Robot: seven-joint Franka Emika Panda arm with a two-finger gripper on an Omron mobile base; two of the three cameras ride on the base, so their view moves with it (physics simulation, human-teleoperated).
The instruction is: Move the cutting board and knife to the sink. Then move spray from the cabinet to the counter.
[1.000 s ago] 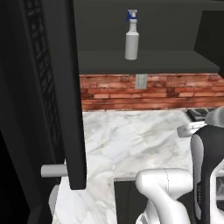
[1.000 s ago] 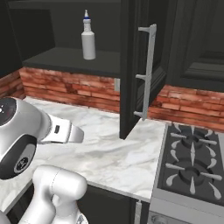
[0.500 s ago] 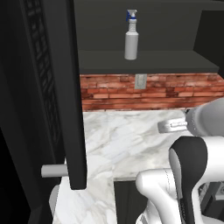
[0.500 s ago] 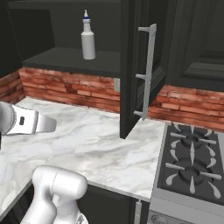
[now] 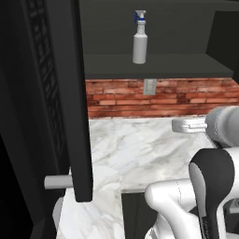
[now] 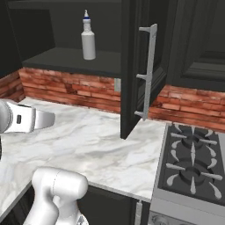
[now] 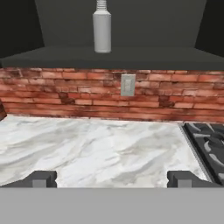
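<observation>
A red brick backsplash wall carries a small pale grey rectangular wall outlet plate set flat among its bricks. To the right stands a black gas stove with grey cast grates over its burners.
</observation>
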